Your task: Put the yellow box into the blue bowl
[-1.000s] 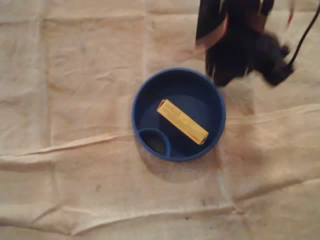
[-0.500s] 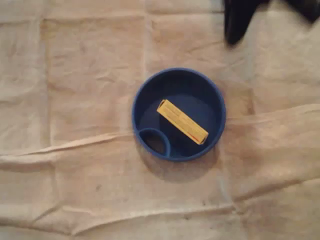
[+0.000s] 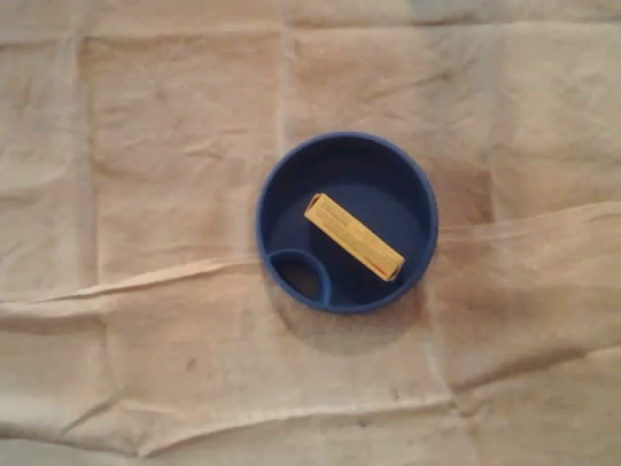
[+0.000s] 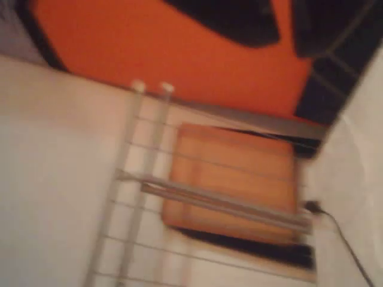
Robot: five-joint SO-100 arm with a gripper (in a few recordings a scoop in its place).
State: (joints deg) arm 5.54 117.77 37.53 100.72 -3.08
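In the overhead view the yellow box [image 3: 354, 236] lies flat and diagonal inside the blue bowl [image 3: 281, 175], in its larger compartment. The bowl's small round compartment [image 3: 301, 275] at the lower left holds nothing. The bowl stands in the middle of the beige cloth. In the wrist view, blurred orange and black shapes [image 4: 239, 36] fill the top edge; they may be parts of my gripper, but I cannot tell how the jaws stand. Nothing is visibly held.
A wrinkled beige cloth [image 3: 146, 194] covers the table, with raised folds running across below the bowl. The wrist view points away from the table at a pale wall, a white wire rack [image 4: 143, 179] and a wooden board [image 4: 233, 179].
The black arm has drawn back from the bowl's upper right and left the overhead view at the top. The yellow box and bowl have not moved.
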